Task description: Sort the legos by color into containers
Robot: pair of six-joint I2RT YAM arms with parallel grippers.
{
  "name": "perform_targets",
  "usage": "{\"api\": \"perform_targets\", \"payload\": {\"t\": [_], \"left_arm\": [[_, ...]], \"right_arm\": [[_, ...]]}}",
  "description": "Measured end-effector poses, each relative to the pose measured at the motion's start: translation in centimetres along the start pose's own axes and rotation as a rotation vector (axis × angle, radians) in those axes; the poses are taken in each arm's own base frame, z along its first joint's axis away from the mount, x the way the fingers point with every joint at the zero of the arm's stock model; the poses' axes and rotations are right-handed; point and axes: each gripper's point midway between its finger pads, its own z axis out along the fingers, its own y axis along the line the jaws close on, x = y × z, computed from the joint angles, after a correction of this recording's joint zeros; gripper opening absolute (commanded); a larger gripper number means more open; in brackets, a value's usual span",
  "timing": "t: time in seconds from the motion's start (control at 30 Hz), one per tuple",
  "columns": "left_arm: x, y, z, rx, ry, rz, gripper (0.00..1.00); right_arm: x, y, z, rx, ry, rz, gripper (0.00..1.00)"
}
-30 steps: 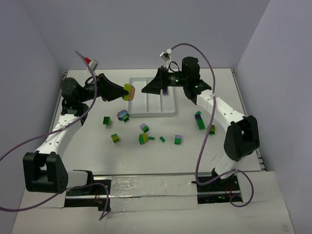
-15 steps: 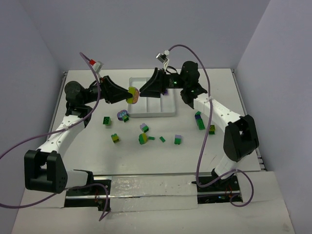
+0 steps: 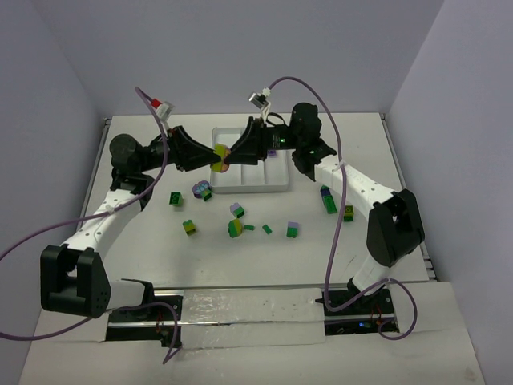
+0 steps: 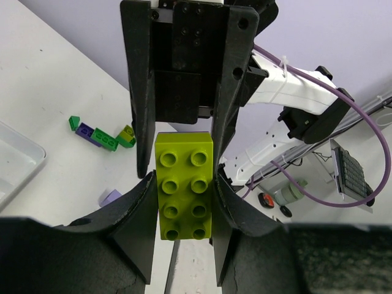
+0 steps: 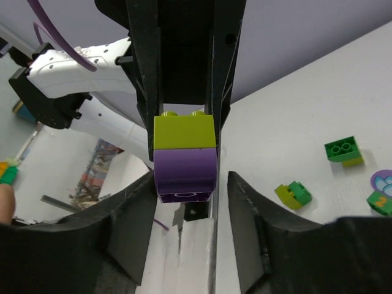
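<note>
Above the left rim of the tray (image 3: 252,190) in the top view, left gripper (image 3: 210,154) and right gripper (image 3: 230,156) meet on a two-colour lego (image 3: 219,157) in mid-air; in the left wrist view, the left fingers (image 4: 131,226) pinch its yellow-green brick (image 4: 184,202); in the right wrist view, the right fingers (image 5: 131,226) flank its purple brick (image 5: 185,174) with a gap on one side, and I cannot tell whether they grip it.

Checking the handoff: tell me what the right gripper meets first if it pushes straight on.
Probably the yellow-green and purple brick held by the left gripper; its purple half sits between the fingers of the right gripper.
</note>
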Motion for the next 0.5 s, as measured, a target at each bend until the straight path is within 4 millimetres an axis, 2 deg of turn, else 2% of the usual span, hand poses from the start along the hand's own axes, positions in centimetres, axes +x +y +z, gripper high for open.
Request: {"api": "perform_targets", "payload": {"t": [0.13,0.17,0.2,0.33,0.4,0.5], "left_arm": [[0.2,0.4,0.0,-0.010,-0.003,0.009,0.00],[0.2,0.5,0.0,-0.012,-0.002,0.011,0.00],[0.3,0.6,0.0,-0.017,0.000,0.006,0.00],[0.2,1.6,-0.2,-0.053,0.017,0.023,0.00],[-0.3,2.7,-0.8,-0.094,0.022,0.040,0.00],[-3.7,5.9,-3.1,-0.213,-0.017,0.079,0.00]], "right_arm": [[0.0,-0.1,0.0,0.008,0.004,0.009,0.23],[0.1,-0.2,0.0,0.010,0.006,0.010,0.07],[0.1,-0.3,0.0,0.015,0.006,0.013,0.00],[0.4,-1.3,-0.3,0.054,0.008,0.024,0.00],[0.5,-2.1,-0.7,0.087,0.014,0.024,0.00],[0.2,-4.2,-2.5,0.164,0.021,0.011,0.00]]}}
